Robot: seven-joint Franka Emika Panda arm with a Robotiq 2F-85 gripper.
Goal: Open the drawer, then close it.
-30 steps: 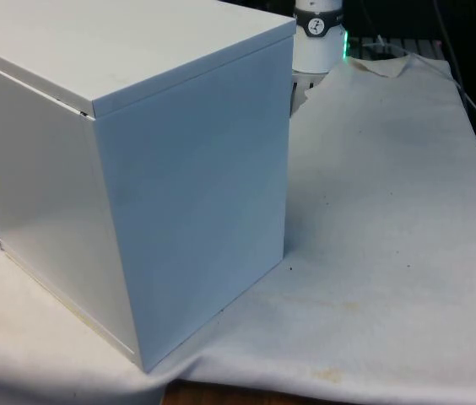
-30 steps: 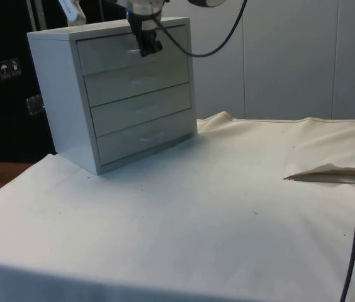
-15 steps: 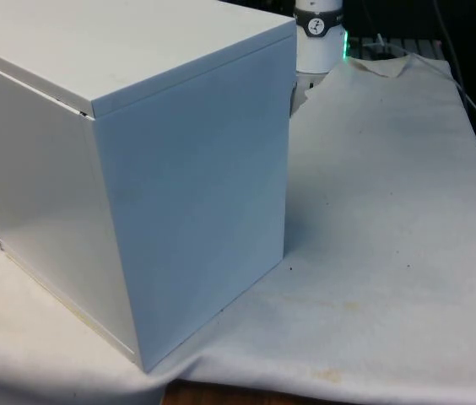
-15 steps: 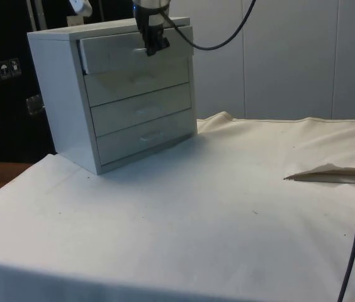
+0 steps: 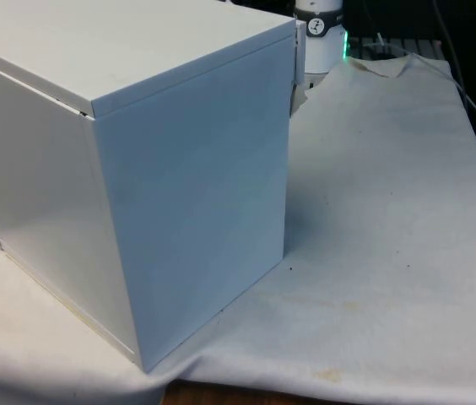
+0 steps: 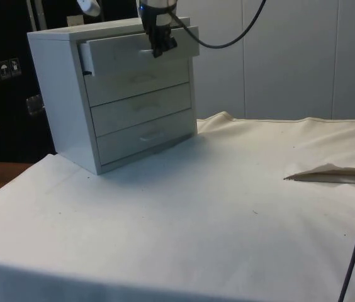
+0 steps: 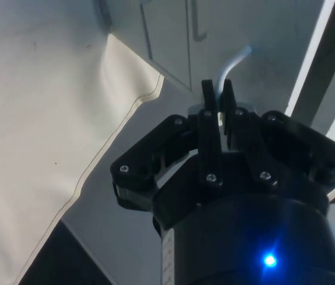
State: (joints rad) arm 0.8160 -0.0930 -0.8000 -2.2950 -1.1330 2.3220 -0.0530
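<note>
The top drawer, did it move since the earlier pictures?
Yes. The top drawer has slid further out of the chest, pulled by the gripper, which is shut on the drawer's handle and has moved out with it. The three lower drawers stayed closed, and the chest and the white cloth have not shifted.

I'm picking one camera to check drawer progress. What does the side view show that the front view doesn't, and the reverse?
Side view alone: the chest's face with its four drawers, the top drawer pulled partly out, and the gripper at that drawer's handle. Front view alone: the chest's plain back panel, and a sliver of the drawer's front sticking out past the far corner. Both share the white chest of drawers and the white cloth over the table.
</note>
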